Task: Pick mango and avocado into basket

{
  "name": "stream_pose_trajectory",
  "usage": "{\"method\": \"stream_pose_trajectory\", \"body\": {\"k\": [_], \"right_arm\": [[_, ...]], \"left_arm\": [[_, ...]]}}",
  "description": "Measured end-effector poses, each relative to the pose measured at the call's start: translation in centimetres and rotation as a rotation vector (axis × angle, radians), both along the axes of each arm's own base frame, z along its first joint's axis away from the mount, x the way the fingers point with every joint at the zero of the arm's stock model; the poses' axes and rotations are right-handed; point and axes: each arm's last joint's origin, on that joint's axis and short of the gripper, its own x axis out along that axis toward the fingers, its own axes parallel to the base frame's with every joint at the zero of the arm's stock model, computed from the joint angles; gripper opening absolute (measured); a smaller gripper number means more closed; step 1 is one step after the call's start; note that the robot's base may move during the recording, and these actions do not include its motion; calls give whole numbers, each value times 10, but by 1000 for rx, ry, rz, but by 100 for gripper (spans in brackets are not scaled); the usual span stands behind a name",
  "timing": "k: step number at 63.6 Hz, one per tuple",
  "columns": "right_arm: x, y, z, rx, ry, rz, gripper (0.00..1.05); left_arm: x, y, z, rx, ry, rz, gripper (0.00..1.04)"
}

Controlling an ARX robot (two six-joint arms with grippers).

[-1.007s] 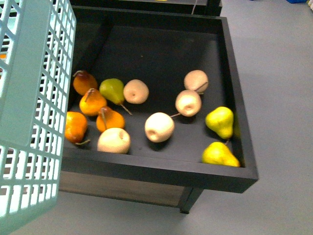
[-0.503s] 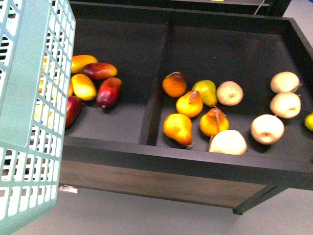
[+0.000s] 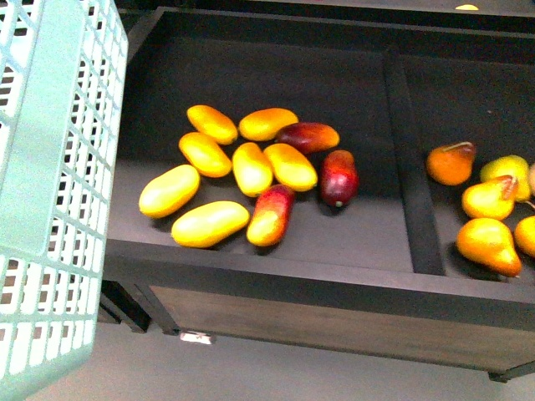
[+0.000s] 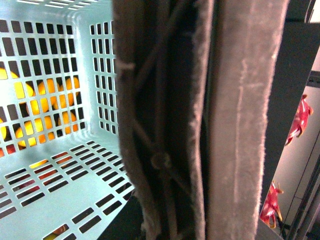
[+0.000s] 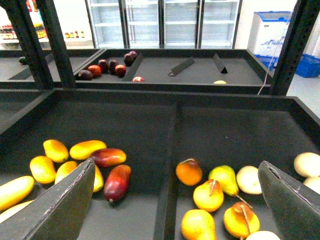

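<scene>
- Front view: basket (image 3: 58,167) at left, beside black bin (image 3: 276,276); mango (image 3: 209,224) lying in bin's left compartment
- Left wrist view: left tool (image 4: 202,125) narrow, clamped on basket's edge
- Right wrist view: right tool (image 5: 175,200) wide, empty, above bin

Bright even overhead light, soft shadows, basket (image 3: 58,192) slightly washed out, left wrist foreground blurred.

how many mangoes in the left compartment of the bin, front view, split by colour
yellow mangoes: 7
dark red mangoes: 2
half red, half yellow mango: 1
total: 10
</scene>
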Motion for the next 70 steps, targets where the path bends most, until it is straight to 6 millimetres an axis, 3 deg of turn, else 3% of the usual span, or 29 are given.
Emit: {"method": "stream_pose_trajectory", "body": {"k": [70], "right_arm": [[0,0,0,0,-1,-3,96]], "left_arm": [[0,0,0,-2,0,-3,15]]}}
